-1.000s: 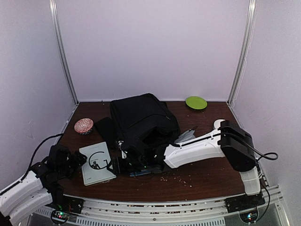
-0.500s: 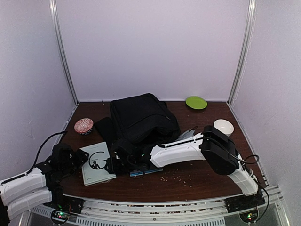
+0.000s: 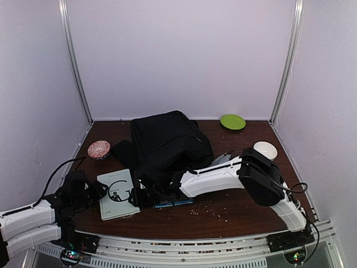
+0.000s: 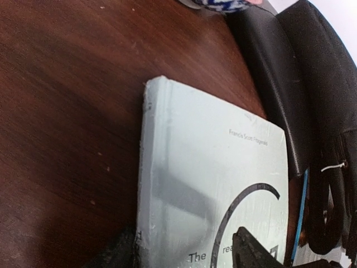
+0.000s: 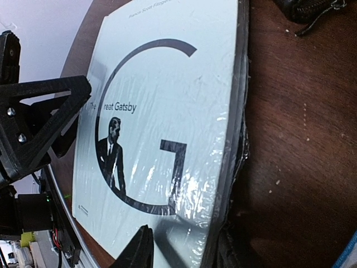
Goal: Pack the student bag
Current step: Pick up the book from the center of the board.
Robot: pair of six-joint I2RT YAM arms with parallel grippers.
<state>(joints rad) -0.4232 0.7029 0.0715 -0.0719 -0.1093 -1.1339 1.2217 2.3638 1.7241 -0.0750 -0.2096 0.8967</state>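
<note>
The student bag (image 3: 170, 139), a big black backpack, lies at the middle back of the table, and its edge shows in the left wrist view (image 4: 332, 95). In front of it lies a white book (image 3: 118, 194), "The Great Gatsby". My left gripper (image 3: 96, 190) stands open at the book's left edge. In its wrist view one finger (image 4: 114, 254) is beside the spine and the other is over the cover (image 4: 212, 184). My right gripper (image 3: 136, 194) is closing on the book's right edge (image 5: 167, 111), one finger (image 5: 140, 248) on the cover and one below.
A pink patterned bowl (image 3: 99, 149) sits at the left. A green plate (image 3: 232, 121) is at the back right, with a white bowl (image 3: 265, 149) nearer. A flat black notebook (image 4: 273, 89) lies beside the bag. A blue-edged book or folder and crumbs (image 3: 209, 210) lie in front.
My right arm has stayed at the book, its gripper closing on the right edge. The left gripper has moved in to the book's left edge, its jaws narrowing.
</note>
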